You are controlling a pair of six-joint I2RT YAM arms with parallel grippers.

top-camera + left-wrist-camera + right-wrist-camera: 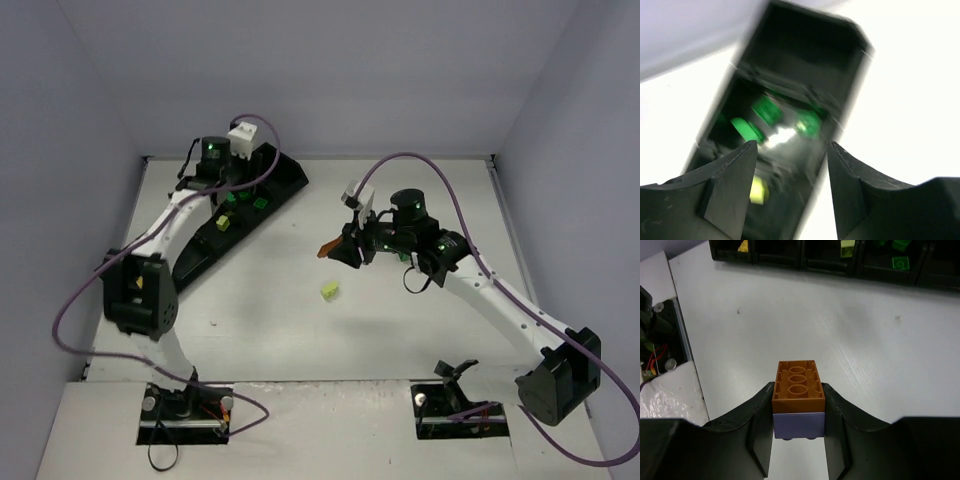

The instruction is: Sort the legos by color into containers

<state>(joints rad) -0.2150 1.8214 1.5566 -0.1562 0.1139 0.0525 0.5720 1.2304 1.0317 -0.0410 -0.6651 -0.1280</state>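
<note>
Right gripper [799, 407] grips a brown brick [798, 381] stacked on a purple brick [799, 424] above the table [840, 330], while the left gripper [792, 150] hangs empty, jaws apart, over green bricks [767, 110] in the tray [805, 45]

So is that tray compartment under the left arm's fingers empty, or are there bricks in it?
Not empty: about three green bricks lie inside the compartment, though the left wrist view is blurred.
</note>
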